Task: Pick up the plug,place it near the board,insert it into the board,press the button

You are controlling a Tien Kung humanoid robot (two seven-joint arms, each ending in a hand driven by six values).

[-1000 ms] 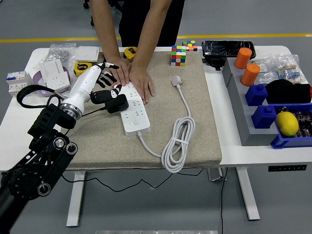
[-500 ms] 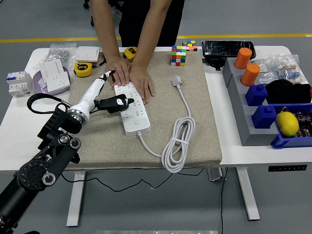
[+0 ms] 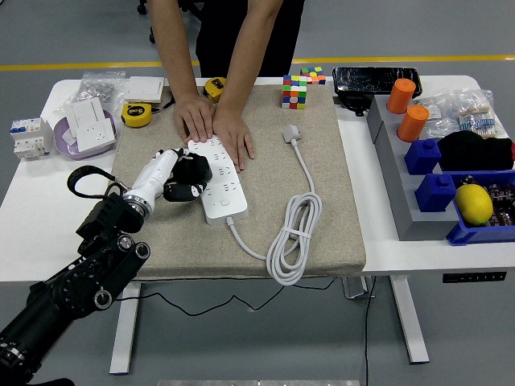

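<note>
Left hand (image 3: 187, 173) at centre left beside the power strip (image 3: 218, 178), fingers curled, grasp unclear; plug (image 3: 291, 133) upper centre on the mat (image 3: 322, 225), light, rigid, best pinched by its body, trailing a stiff cable (image 3: 296, 229).

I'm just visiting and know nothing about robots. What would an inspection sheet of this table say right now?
Surface: white table with a beige mat in the middle.
Job's things: white power strip on the mat, a person's hands pressing its far end; black plug in the left hand at the strip's left edge.
Clutter: Rubik's cube, tape measure, wall sockets, orange cylinders, blue bins, lemon.
Grippers: left hand closed on the plug; right hand not in view.
Cables: strip's white cord coiled on the mat.
Surroundings: grey floor, yellow line.
</note>
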